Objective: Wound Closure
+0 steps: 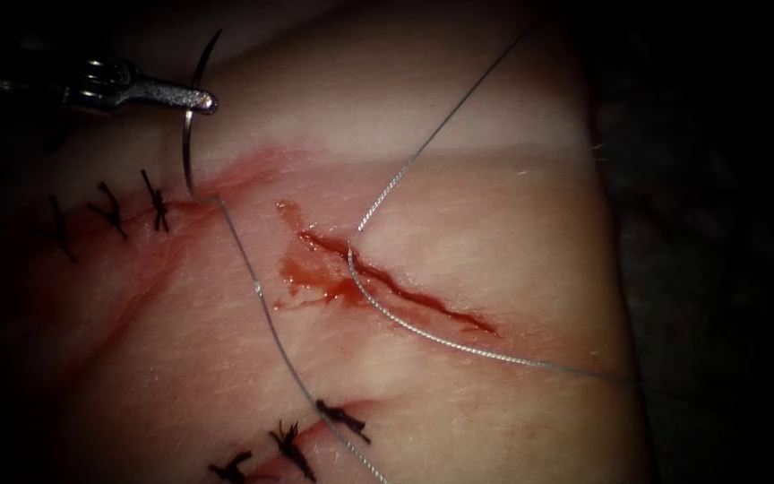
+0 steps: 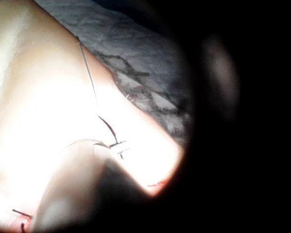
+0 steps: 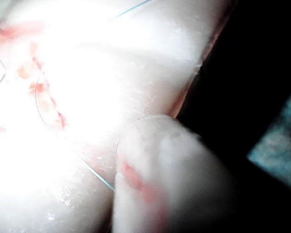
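- The needle [image 1: 188, 134] is gripped mid-curve by the left tool [image 1: 203, 100], jaws clenched, lifted off the tissue [image 1: 494, 224].
- Thread [image 1: 266, 309] is left lying across the cut [image 1: 396, 287].

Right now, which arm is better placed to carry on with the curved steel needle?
Left, likely: the left arm's tool already grips the curved steel needle mid-curve, clear of the tissue, left of the red open cut.
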Motion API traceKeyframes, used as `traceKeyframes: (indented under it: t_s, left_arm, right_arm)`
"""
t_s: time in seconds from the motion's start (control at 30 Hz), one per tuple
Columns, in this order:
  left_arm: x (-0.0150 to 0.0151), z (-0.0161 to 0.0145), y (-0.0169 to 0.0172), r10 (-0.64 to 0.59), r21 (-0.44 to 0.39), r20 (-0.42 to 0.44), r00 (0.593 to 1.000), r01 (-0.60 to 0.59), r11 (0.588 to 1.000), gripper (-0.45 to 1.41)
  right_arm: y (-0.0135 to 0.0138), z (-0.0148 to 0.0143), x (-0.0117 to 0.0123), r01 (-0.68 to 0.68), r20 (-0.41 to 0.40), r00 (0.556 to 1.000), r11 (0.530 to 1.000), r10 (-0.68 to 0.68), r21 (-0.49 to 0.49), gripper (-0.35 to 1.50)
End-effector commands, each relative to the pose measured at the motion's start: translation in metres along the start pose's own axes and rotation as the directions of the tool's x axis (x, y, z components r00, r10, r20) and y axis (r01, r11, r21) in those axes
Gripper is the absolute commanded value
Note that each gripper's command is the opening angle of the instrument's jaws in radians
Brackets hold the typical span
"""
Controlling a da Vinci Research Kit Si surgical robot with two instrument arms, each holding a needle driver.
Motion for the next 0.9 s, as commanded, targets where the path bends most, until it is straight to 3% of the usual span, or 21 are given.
traceKeyframes:
  t_s: [0.03,0.17,0.3,0.43,0.7,0.9]
  left_arm:
    - [0.0,0.0006,-0.0006,0.002,0.0,0.0,1.0,-0.002,1.0,-0.45]
    - [-0.0002,0.0008,-0.0008,0.004,0.002,-0.003,1.0,-0.004,1.0,-0.45]
    - [-0.0002,0.0009,-0.0009,0.005,0.001,-0.001,1.0,-0.005,1.0,-0.45]
    - [-0.0002,0.001,-0.0009,0.005,0.002,-0.001,1.0,-0.005,1.0,-0.45]
    - [-0.0001,0.001,-0.0011,0.006,0.002,-0.002,1.0,-0.006,1.0,-0.45]
    - [-0.0002,0.0011,-0.0013,0.009,0.005,-0.002,1.0,-0.009,1.0,-0.45]
  right_arm:
    - [-0.0031,0.0024,0.004,-0.003,-0.018,1.0,1.0,0.002,-0.016,1.13]
    - [-0.0072,0.0071,0.0093,-0.05,-0.063,0.997,0.998,0.048,-0.039,1.04]
    - [-0.0106,0.0131,0.0132,-0.093,-0.133,0.986,0.995,0.096,0.028,1.09]
    - [-0.0129,0.0187,0.0159,-0.097,-0.201,0.972,0.986,0.123,0.135,0.79]
    - [-0.016,0.0238,0.0193,-0.097,-0.203,0.971,0.984,0.126,0.148,0.67]
    - [-0.0171,0.0265,0.0193,-0.106,-0.178,0.975,0.983,0.133,0.151,0.64]
